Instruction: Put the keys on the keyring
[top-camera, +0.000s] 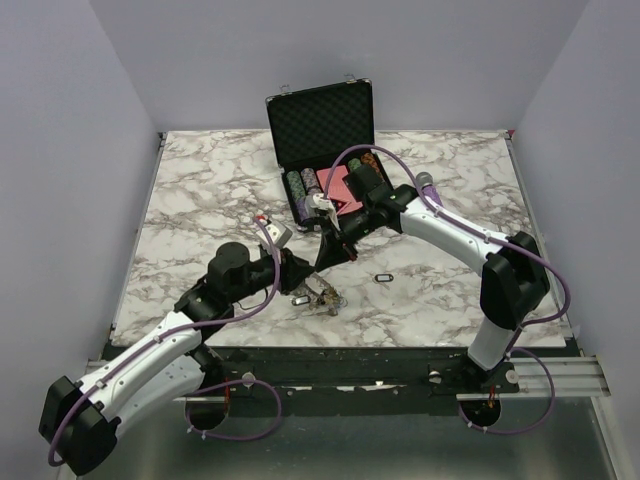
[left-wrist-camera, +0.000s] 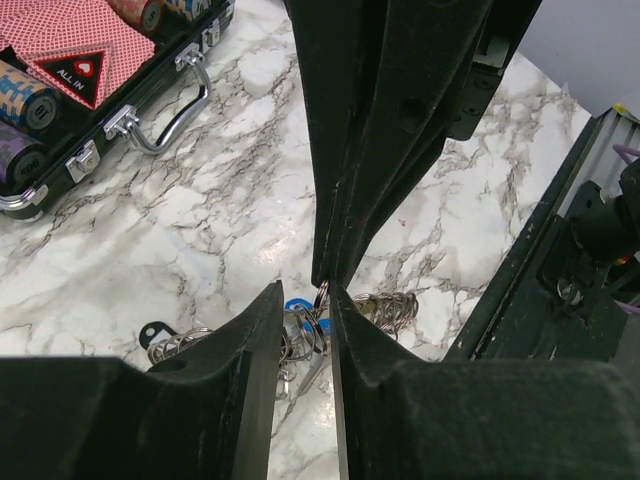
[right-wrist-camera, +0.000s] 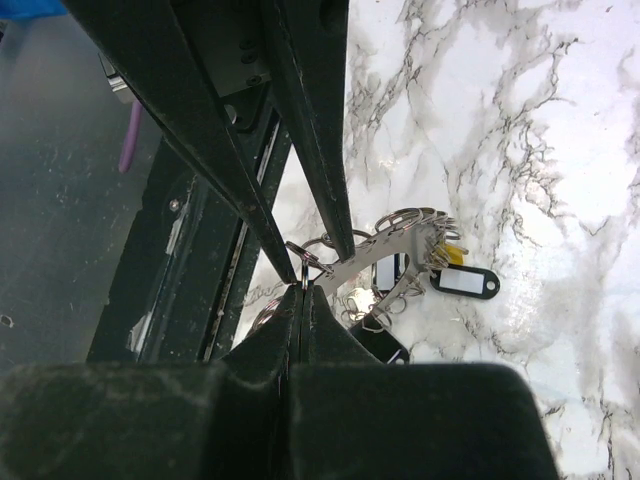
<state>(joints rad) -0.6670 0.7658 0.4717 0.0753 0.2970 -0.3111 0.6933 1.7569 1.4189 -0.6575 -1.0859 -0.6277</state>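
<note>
Top view: bright, even, diffuse light from overhead. The counter (top-camera: 200, 210) is sharp and well exposed, with only soft, short shadows under the arms.

Left wrist view: white glare patch on the counter at centre. The left gripper (left-wrist-camera: 306, 300) fills the lower frame as underexposed, slightly soft black.

Right wrist view: counter washed out toward upper right, left side dim. The right gripper (right-wrist-camera: 300, 292), near the lens, reads dark and grainy.

The keyring (right-wrist-camera: 385, 250) is shiny silver metal, and the table (left-wrist-camera: 200, 225) is glossy, smooth and marble-patterned.
</note>
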